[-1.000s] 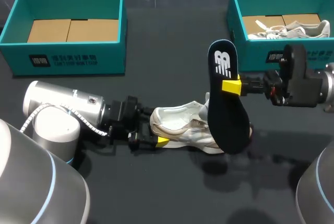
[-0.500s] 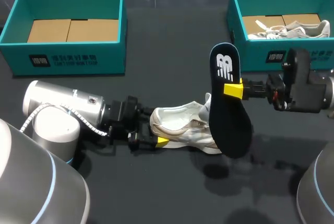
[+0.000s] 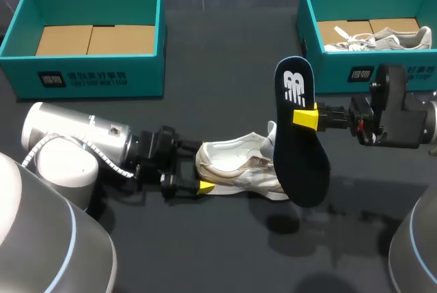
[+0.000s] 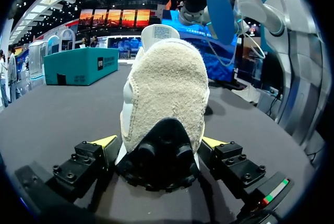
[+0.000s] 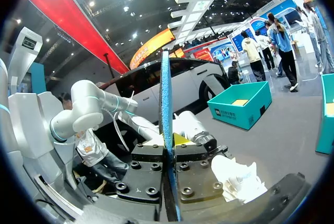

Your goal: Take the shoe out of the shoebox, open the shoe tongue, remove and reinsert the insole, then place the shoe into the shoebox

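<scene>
Head view.
- Counting 2 teal boxes: left shoebox (image 3: 95, 80) at 10 o'clock, right shoebox (image 3: 334, 74) at 2 o'clock.
- Counting 2 shoes: white shoe (image 3: 235, 163) on the table at centre, heel toward 9, toe toward 3. Second shoe (image 3: 382, 38) inside the right shoebox.
- 1 dark insole (image 3: 300, 163), out of the shoe, held upright, logo end toward 12, lower end over the toe. Contact with the shoe not readable.
- 2 arms. In from 8 o'clock: left arm (image 3: 75, 139), low and near level, left gripper (image 3: 201, 168) at the heel, open, one finger on each side of the shoe.
- In from 3 o'clock: right arm (image 3: 403, 115), level, right gripper (image 3: 305, 117) clamped on the insole's upper third.

Left wrist view.
- 1 shoe (image 4: 167, 93), seen heel-on, seated between the left gripper (image 4: 159, 141) fingers, yellow tips spread apart, one on each side of the heel.
- High ahead, past the shoe: 1 insole (image 4: 216, 4).
- 1 box ahead, off to one side: right shoebox (image 4: 78, 66).

Right wrist view.
- 1 insole (image 5: 167, 98), edge-on, sandwiched tight in the right gripper (image 5: 168, 156).
- Ahead and below: shoe (image 5: 237, 177), left arm (image 5: 193, 127).
- Farther out: left shoebox (image 5: 240, 106).
</scene>
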Controlling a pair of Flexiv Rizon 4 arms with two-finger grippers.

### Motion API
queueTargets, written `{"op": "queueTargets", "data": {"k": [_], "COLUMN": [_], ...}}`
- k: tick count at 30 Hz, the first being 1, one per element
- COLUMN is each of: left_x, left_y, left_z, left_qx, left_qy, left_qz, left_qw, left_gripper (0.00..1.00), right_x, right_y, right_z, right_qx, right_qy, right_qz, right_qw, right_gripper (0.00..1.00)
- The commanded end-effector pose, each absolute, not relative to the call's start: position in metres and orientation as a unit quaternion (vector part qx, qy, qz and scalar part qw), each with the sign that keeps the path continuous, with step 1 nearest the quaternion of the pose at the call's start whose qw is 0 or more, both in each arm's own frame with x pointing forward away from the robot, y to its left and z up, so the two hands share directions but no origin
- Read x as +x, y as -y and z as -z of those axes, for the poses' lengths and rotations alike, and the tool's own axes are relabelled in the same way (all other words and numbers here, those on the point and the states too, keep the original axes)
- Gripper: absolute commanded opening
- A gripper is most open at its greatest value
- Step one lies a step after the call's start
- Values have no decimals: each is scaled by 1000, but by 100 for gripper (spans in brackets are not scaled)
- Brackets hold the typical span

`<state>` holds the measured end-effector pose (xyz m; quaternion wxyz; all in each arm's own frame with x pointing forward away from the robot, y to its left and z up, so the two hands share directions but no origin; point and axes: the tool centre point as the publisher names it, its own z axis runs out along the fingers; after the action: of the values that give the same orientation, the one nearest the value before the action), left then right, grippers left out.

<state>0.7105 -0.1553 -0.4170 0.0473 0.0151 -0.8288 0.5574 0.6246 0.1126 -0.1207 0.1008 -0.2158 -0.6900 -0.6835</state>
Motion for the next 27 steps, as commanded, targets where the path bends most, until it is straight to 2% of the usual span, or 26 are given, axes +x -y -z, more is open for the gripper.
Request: {"op": "queueTargets", "data": {"k": [1, 10, 15, 27], "left_x": [708, 712, 707, 707], "left_y": [146, 128, 114, 114], "left_z": [409, 400, 383, 383], "left_qx": [22, 45, 33, 33], "left_qy": [837, 868, 908, 908], "left_qz": [-546, -494, -417, -417], "left_qw": [39, 27, 19, 19], "left_gripper": [100, 100, 100, 100], "right_x": [622, 622, 622, 622], "right_y": [-113, -113, -113, -113], "right_z": [120, 120, 120, 120], "right_qx": [-218, -218, -218, -218], "right_qy": [690, 690, 690, 690], "right_qz": [683, 683, 683, 683], "right_qw": [99, 99, 99, 99], "right_gripper": [0, 0, 0, 0]}}
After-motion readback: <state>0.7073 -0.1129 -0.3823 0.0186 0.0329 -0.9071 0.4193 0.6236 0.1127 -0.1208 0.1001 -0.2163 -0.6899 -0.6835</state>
